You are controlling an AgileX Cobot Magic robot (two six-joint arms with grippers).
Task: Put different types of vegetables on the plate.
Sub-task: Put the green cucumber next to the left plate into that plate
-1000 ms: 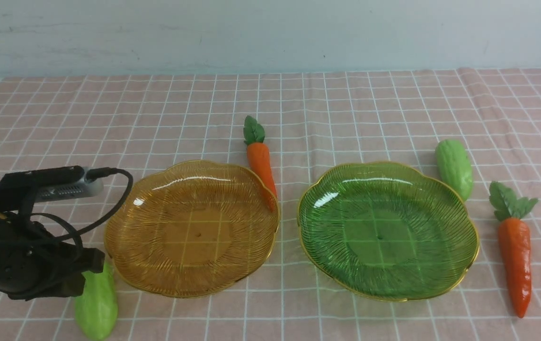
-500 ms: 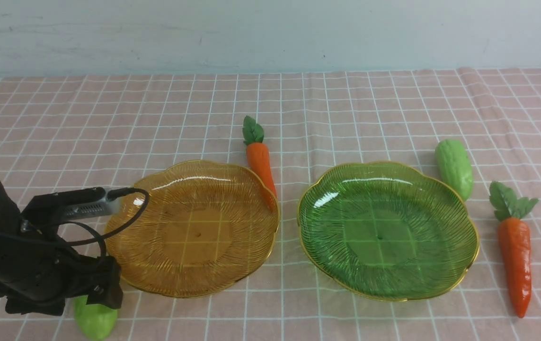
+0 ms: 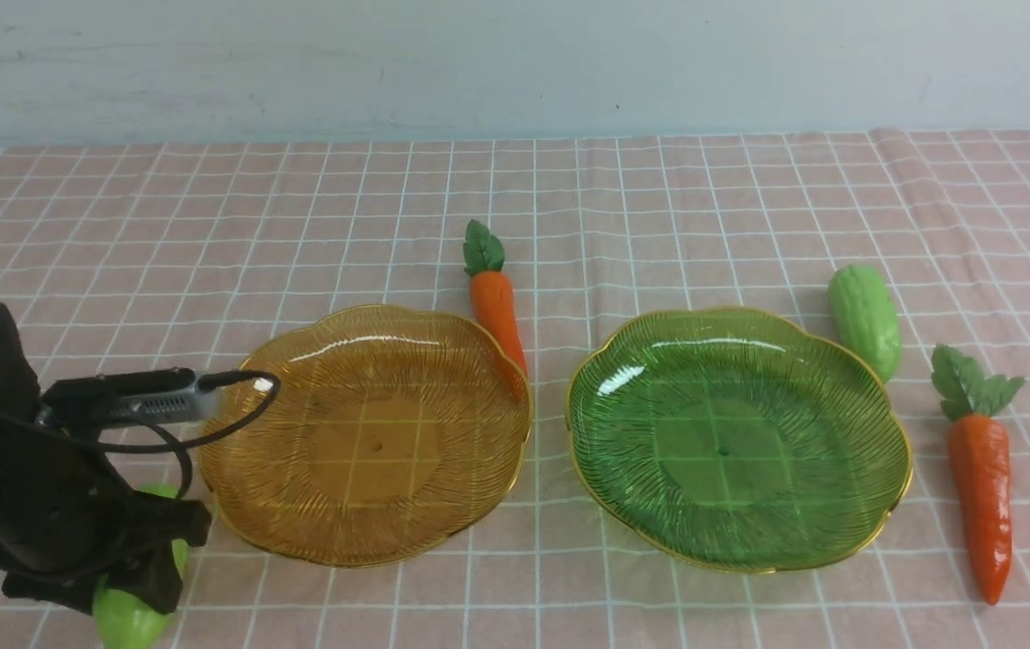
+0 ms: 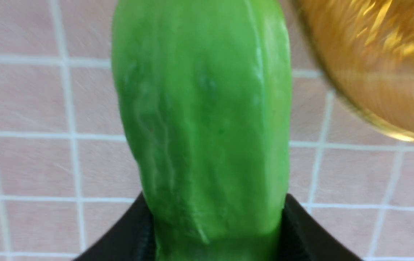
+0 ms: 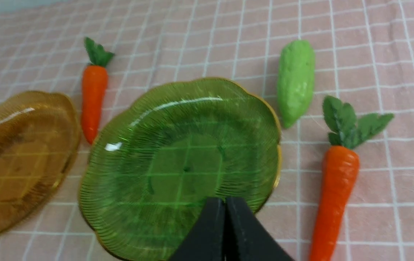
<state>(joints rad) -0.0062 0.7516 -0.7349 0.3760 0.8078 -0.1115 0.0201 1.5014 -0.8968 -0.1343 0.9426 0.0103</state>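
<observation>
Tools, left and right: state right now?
Left tool: closed on the light-green gourd.
Right tool: closed, holding nothing.

The left arm (image 3: 1,451) reaches in low at the front view's eight o'clock, wrist bent downward, its camera module (image 3: 145,401) pointing toward three o'clock. The left pincer (image 3: 150,563) has its black fingers (image 4: 127,239) pressed against both sides of a light-green gourd (image 4: 199,127). The right pincer (image 5: 225,221) shows only in its wrist view, jaws pressed together.
</observation>
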